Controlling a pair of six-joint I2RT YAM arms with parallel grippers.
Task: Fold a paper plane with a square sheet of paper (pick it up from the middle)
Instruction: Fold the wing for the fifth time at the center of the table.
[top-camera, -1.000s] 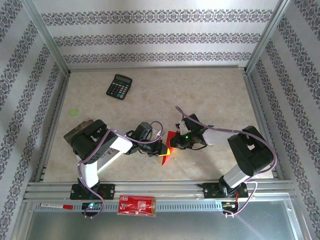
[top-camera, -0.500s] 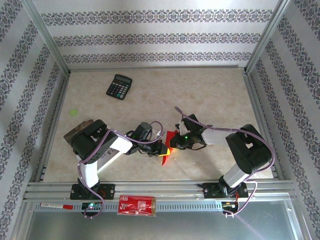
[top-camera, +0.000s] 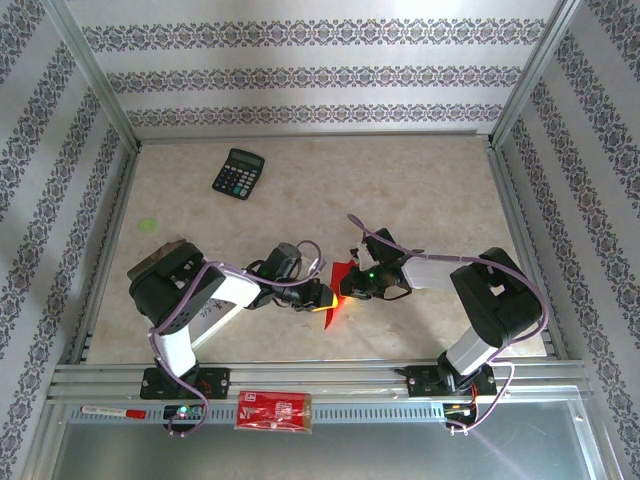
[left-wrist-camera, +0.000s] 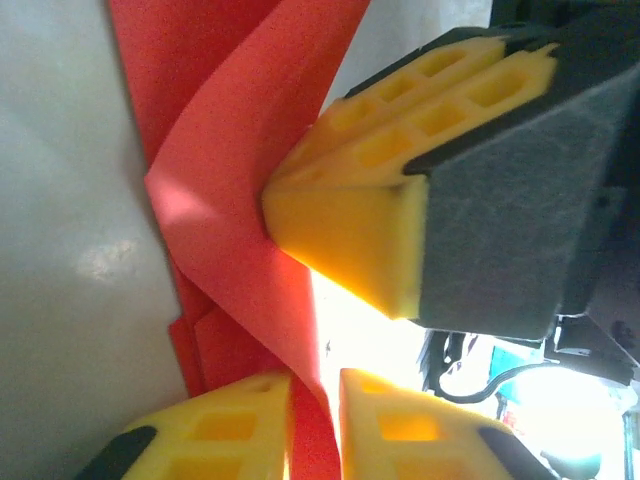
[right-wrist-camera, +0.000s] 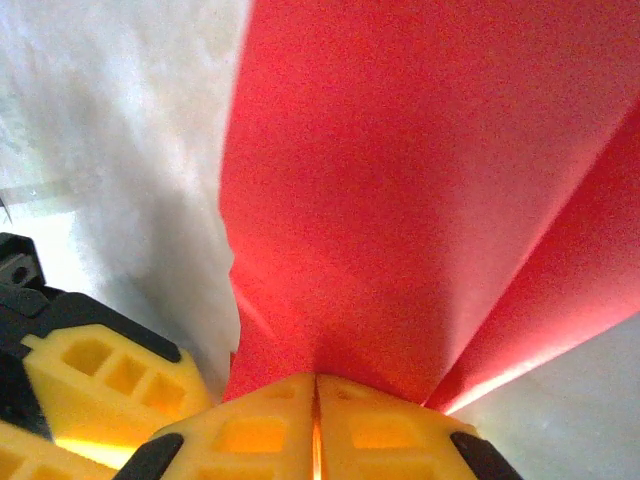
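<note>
Red paper, already creased into several layers, sits just below the centre of the overhead frame, held down at the table top between the two arms. It has not shifted over the last second. What has changed is on the left. The left gripper was shut tight on the paper a moment ago, and its fingers now stand a little apart at the bottom of the left wrist frame. A strip of the sheet runs through the gap, with light showing beside it. In the overhead view the left arm's elbow has also settled lower and further toward the left edge, though its tip stays at the paper.

The right gripper has hardly moved. Its fingers are pressed together at the bottom of the right wrist frame, clamped on the point where the red folds converge and fan upward. Its closed tip also pokes into a valley of the paper near the middle of the left wrist frame.

My reading is that the left side is letting go after a pinch, leaving the right to hold the sheet alone. The folding looks partway done, since the layers are loose and splayed rather than a slim dart. If the right's hold is shallow, the paper could shift or twist once the left is clear.
</note>
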